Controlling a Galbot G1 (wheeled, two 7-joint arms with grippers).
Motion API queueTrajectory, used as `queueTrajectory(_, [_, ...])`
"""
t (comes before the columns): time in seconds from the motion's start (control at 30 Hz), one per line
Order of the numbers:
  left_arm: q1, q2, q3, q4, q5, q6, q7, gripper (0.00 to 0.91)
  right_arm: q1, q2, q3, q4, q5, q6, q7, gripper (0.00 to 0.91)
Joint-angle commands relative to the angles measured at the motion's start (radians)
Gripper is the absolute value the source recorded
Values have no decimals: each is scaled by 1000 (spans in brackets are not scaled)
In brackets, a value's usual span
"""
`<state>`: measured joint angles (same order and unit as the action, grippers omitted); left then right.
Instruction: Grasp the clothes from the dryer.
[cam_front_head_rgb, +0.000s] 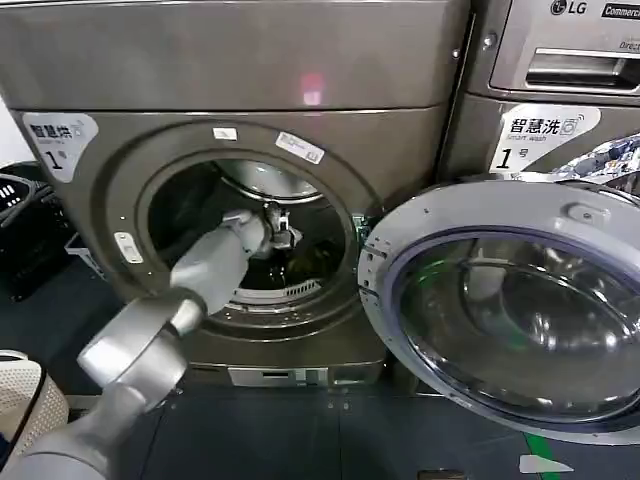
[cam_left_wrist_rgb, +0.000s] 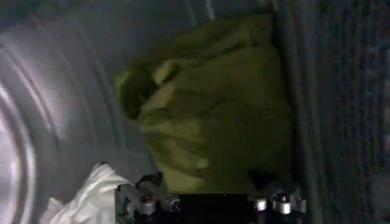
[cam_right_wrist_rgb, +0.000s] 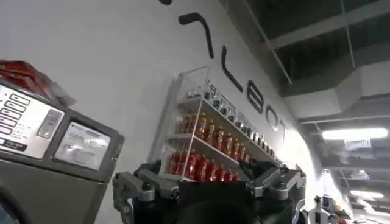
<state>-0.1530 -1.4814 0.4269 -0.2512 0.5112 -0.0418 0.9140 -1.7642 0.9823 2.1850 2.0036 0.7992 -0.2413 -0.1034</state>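
The dryer (cam_front_head_rgb: 250, 60) stands in front of me with its round door (cam_front_head_rgb: 510, 310) swung open to the right. My left arm reaches through the porthole, and my left gripper (cam_front_head_rgb: 283, 230) is inside the drum. In the left wrist view a crumpled yellow-green garment (cam_left_wrist_rgb: 213, 109) lies against the drum wall just ahead of the left gripper (cam_left_wrist_rgb: 207, 182). Its jaws stand wide apart and open. A whitish garment (cam_left_wrist_rgb: 91, 195) lies beside it, off one finger. My right gripper (cam_right_wrist_rgb: 207, 173) is raised away from the dryer, open, holding nothing.
The open door takes up the space to the right of the porthole. An LG machine (cam_front_head_rgb: 560, 60) stands to the dryer's right. A cream basket (cam_front_head_rgb: 20, 390) sits at the lower left, with a black crate (cam_front_head_rgb: 25, 230) behind it. The right wrist view shows a shelf of red bottles (cam_right_wrist_rgb: 207, 140).
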Motion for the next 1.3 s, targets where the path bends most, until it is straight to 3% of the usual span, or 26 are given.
queueTrajectory(0.03, [3,-9,33,20,0,4,-26,489,1,2,-3,3,-1,1,-1,907])
queueTrajectory(0.07, [4,-11,33,20,1,5,-27,262,1,3,-3,3,-1,2,-1,907])
queueTrajectory(0.1, [6,-12,34,20,1,6,-28,182,0,3,-2,2,-1,2,-1,907])
queueTrajectory(0.2, [9,-16,34,20,-4,6,-33,125,0,3,-2,0,-2,3,-2,907])
queueTrajectory(0.3, [6,-16,30,17,-8,1,-33,0,2,5,-4,1,-2,4,-2,907])
queueTrajectory(0.53, [5,-9,-77,-26,-70,-9,-63,0,8,5,-18,3,-8,5,-2,907])
queueTrajectory(0.73, [43,10,-292,-101,-197,2,-97,0,10,7,-25,3,-12,5,-2,907])
queueTrajectory(0.93, [148,22,-550,-212,-384,17,-293,0,16,7,-42,9,-18,7,-1,907])
queueTrajectory(1.3, [402,8,-750,-592,-585,-5,-642,0,23,-2,-48,2,-22,7,0,907])
